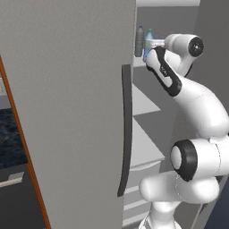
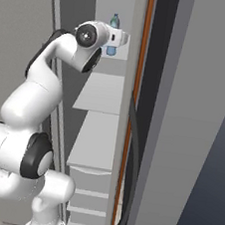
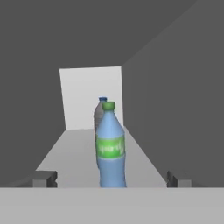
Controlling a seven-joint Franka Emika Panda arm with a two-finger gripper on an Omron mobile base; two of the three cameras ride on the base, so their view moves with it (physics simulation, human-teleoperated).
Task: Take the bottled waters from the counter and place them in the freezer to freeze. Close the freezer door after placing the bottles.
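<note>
Blue bottle [image 3: 110, 148] blocks shelf [image 3: 65, 151] centre; sides free.

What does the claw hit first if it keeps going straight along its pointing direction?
The blue bottle with the green label, standing upright between the open claw fingertips; the grey bottle stands right behind it.

The arm [image 1: 197, 112] was glossy white, built of rounded, bulbous segments; dark bands ringed its joints. A black disc capped its uppermost joint [image 1: 196, 46].
</note>
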